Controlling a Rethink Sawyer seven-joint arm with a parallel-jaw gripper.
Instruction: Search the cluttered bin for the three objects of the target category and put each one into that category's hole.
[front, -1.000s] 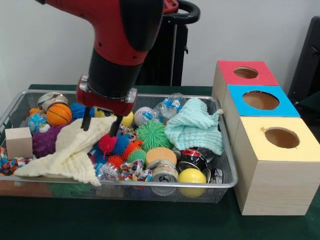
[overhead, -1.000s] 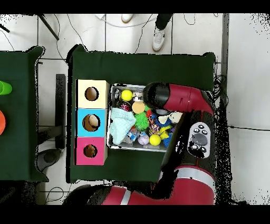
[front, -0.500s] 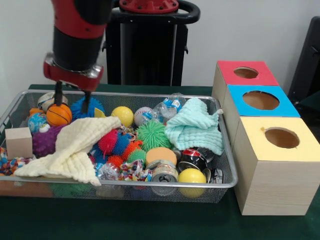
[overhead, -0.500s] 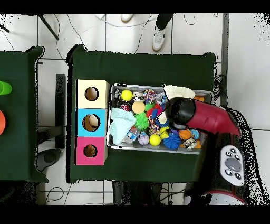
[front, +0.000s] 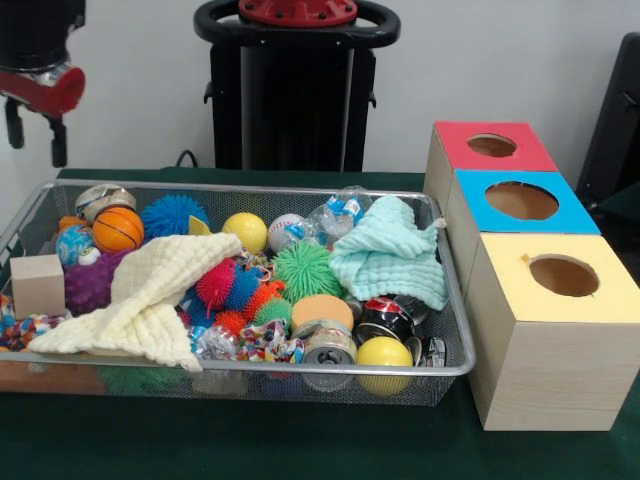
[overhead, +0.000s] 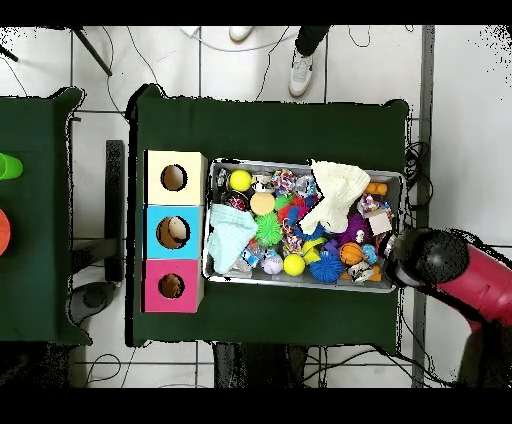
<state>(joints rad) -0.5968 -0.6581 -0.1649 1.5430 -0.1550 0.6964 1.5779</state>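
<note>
Gripper (front: 33, 125) is hanging empty with its fingers parted above the wire bin's (front: 250, 372) corner, searching, needing next to descend onto a target.

Arm has swung away from the bin's middle. A second ago the gripper (front: 33, 128) hung low over the cream cloth (front: 140, 295), jaws at the spiky balls; half a second ago it stood above the orange basketball (front: 118, 228). Now it is raised, at the picture's upper left, outside the wire bin (front: 452, 369) past its corner, empty. Overhead: cream cloth and the bin's contents are fully uncovered.
</note>
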